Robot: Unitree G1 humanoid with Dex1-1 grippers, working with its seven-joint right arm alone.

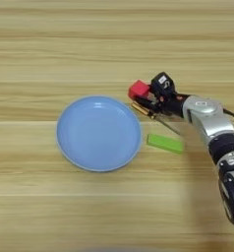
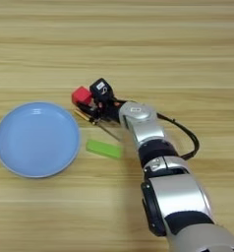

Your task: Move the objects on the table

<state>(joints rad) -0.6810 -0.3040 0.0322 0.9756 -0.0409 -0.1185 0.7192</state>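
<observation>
Left eye: gripper [image 1: 147, 101] reaches left over the table [image 1: 114, 39], fingers apparently around the red cube [image 1: 138, 89] just right of the plate [image 1: 98, 133]; firm pinch or not, cannot tell. Screwdriver [image 1: 151, 112] right beneath; could get nudged

Right eye: black part [image 2: 101, 88] touching cube's right is the gripper's own. Green bar [image 2: 104, 148] nearer, apart, safe

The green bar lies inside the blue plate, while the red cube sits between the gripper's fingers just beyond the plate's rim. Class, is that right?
Not quite. The green bar lies on the table, outside the blue plate and to its right, as the left eye view shows. The rest holds: the red cube sits between the gripper's fingers, just beyond the plate's rim.
</observation>
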